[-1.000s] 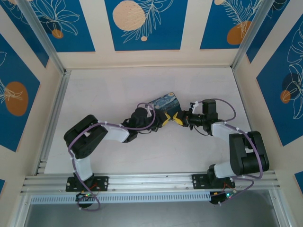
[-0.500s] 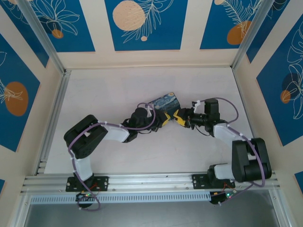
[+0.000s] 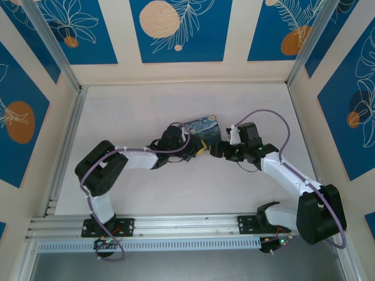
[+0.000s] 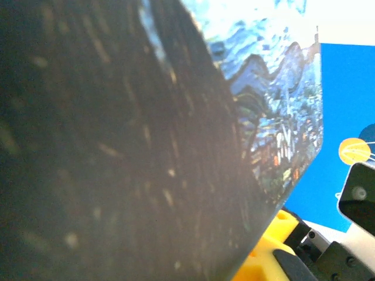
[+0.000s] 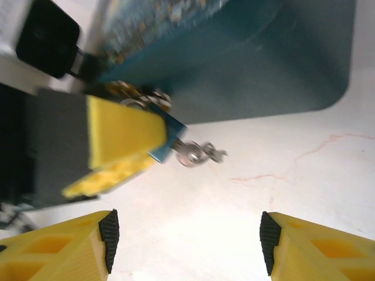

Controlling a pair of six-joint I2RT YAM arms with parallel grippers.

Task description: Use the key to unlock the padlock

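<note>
Padlock (image 5: 171, 136) is clamped in the left gripper (image 5: 153, 151), just in front of the starry box (image 5: 234, 58), with the key (image 5: 196, 153) seated in its keyway. Right gripper (image 5: 186, 237) stands open, clear of the key. Whether the lock has released cannot be told, so the turn probably remains.

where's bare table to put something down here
Bare table along the back wall beyond the starry box, and the near middle between the left arm and right arm. Crowded at centre, where the left claw, holding the padlock, and right claw meet beside the box.
</note>
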